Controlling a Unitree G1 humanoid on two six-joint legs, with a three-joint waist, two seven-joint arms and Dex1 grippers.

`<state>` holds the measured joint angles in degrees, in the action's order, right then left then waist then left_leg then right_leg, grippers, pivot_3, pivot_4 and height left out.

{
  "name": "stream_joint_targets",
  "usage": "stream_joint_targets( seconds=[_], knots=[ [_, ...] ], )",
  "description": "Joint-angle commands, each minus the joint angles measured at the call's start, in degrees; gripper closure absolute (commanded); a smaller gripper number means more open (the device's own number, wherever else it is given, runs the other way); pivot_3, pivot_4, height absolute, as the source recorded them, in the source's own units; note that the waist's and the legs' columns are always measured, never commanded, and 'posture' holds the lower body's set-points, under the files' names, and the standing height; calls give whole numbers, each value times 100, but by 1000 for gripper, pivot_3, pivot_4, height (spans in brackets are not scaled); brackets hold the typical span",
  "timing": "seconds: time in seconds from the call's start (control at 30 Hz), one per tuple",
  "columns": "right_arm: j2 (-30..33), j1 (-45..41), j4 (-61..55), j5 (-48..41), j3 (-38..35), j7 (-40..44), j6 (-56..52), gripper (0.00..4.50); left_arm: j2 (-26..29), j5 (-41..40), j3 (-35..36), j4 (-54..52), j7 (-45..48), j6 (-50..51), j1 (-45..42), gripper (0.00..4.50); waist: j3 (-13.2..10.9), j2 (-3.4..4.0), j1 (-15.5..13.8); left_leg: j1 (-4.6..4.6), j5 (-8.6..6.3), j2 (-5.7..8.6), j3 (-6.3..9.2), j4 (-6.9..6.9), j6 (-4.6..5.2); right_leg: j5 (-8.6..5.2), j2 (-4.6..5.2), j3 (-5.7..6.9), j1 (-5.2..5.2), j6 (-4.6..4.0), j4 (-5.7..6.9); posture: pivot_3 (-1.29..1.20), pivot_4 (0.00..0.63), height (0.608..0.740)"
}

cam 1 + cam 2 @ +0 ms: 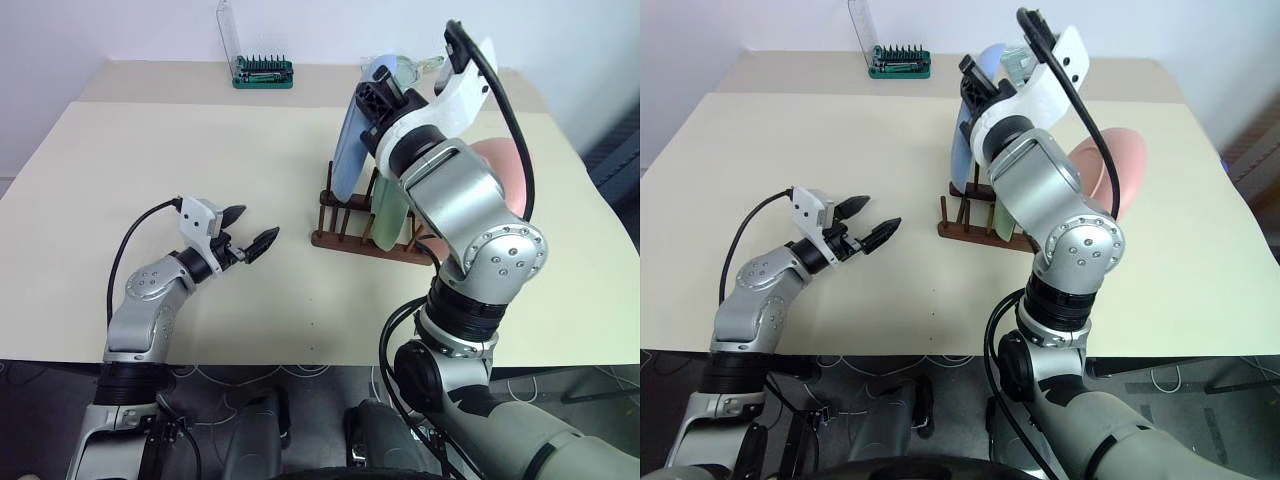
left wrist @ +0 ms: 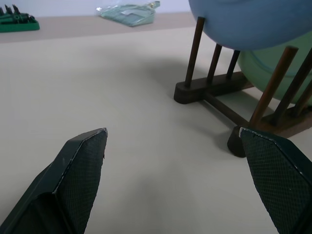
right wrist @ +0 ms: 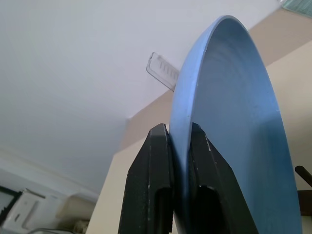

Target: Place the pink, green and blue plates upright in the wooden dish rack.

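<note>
1. Blue plate (image 3: 234,126) pinched at its rim between the closed black fingers (image 3: 151,185) of the right gripper (image 3: 179,146), held upright on edge above the wooden dish rack (image 1: 345,238) at the rack's left end
2. Green plate (image 1: 392,222) upright in the rack just beside the blue one, on its right, partly hidden behind the right arm
3. Pink plate (image 1: 1118,160) to the right of the rack, behind the right arm; whether slotted between pegs or lying on the table (image 1: 150,160) cannot be told
4. Left gripper (image 1: 250,232) hovering low over the table, well left of the rack and pointing toward it, fingers (image 2: 80,165) spread wide and holding nothing
5. Green screwdriver-bit set (image 1: 263,70) with its clear lid raised at the far edge of the table
6. Clear plastic bag (image 2: 127,11) lying on the table beyond the rack
</note>
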<state>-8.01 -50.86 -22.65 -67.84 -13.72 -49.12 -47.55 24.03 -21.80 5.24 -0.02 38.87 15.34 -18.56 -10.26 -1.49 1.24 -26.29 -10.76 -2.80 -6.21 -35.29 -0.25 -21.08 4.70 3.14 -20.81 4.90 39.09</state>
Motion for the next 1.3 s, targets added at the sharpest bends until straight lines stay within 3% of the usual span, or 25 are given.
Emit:
stream_joint_targets(
  seconds=[0.03, 0.57, 0.67, 0.87, 1.07, 1.3],
  knots=[
    [-165, 59, -146, -185, 101, -116, 212, 4500, -7, 20, -26, -108, 23, -67, -115, 43, 0, 0, 2, 0, 0, 0, 0, 0, 0, 0, 0, 0, 0, 0, 0, 0, 150, 732],
    [-73, 321, -126, -560, 358, -608, 684, 4500, 36, -10, -65, -110, 191, -34, -258, 43, 0, 0, 3, 0, 2, 0, 0, 0, -1, 0, 0, -2, -1, 0, 1, 0, 150, 732],
    [-37, 332, -119, -602, 398, -635, 733, 3407, 51, -9, -79, -169, 242, -15, -213, 0, 0, 0, 2, -1, 2, 0, 0, 0, 0, 0, 0, -2, -1, 0, 2, 0, 150, 732],
    [68, 316, -73, -674, 470, -591, 762, 562, 102, -11, -80, -226, 341, 21, -131, 0, 0, 0, 3, 0, 2, 0, 0, -1, 0, 0, 0, -2, -1, -1, 2, 0, 150, 732],
    [327, 161, -41, -613, 512, -331, 661, 562, 95, -4, -75, -257, 348, 31, -97, 0, 0, 0, -1, 0, 3, 0, 0, -1, 0, 0, 0, -3, -1, -1, 2, 0, 150, 732],
    [1419, -416, -73, -333, 726, 726, 195, 562, 120, -51, -64, -365, 380, 88, -36, 0, 0, 1, 7, -1, 3, -1, 0, -2, 1, 1, -1, -3, -4, -1, 5, 0, 150, 732]
  ],
)
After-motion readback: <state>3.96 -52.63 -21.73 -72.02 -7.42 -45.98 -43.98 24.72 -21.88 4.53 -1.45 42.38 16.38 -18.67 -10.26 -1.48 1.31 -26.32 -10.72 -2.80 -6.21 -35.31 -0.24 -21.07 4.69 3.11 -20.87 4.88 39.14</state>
